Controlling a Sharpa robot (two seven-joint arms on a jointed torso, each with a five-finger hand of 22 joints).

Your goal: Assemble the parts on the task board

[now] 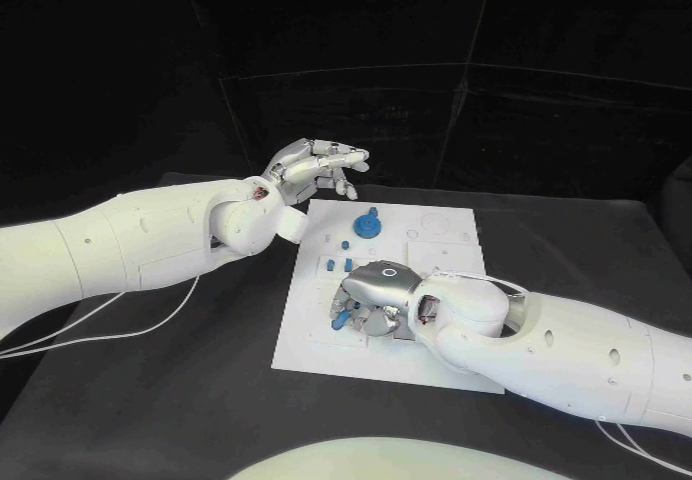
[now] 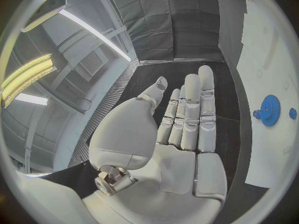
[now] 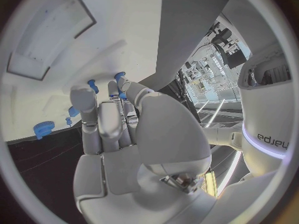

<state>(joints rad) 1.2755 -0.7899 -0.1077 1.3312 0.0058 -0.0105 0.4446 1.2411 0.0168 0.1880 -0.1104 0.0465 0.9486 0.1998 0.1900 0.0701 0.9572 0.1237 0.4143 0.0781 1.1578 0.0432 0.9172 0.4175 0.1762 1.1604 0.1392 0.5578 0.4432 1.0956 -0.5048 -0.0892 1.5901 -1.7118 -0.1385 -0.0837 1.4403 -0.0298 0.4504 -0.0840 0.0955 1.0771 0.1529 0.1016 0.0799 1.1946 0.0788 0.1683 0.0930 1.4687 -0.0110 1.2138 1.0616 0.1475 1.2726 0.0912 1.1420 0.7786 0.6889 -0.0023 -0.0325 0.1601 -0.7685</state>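
Head view: I see a black table [image 1: 173,400] with dark drapes behind it, and the white task board [image 1: 310,340] lying flat near the middle. My left hand [image 1: 315,165] hovers off the board's far left corner, above the table, fingers together and slightly curled, holding nothing. In the left wrist view that hand [image 2: 181,129] has its fingers straight and side by side, palm bare, with the board's white edge [image 2: 264,59] off to one side. A blue gear [image 1: 368,225] stands on the far part of the board; I also see it from the left wrist [image 2: 269,110] with a small blue piece [image 2: 292,113] just beside it. Small blue pegs [image 1: 336,265] sit mid-board, near my right hand [image 1: 378,295]. The right hand is above the board's near-middle, fingers curled toward the surface, with a blue part [image 1: 336,322] at its fingertips; I cannot tell whether it grips that part or just touches it. From the right wrist, the fingers [image 3: 99,119] reach toward the board with blue pegs [image 3: 92,84] right at the tips, and the gear [image 3: 42,130] lies well apart near the board's edge. The right arm [image 1: 562,350] crosses the board's right edge. A white cable [image 1: 87,330] trails on the table under my left arm.
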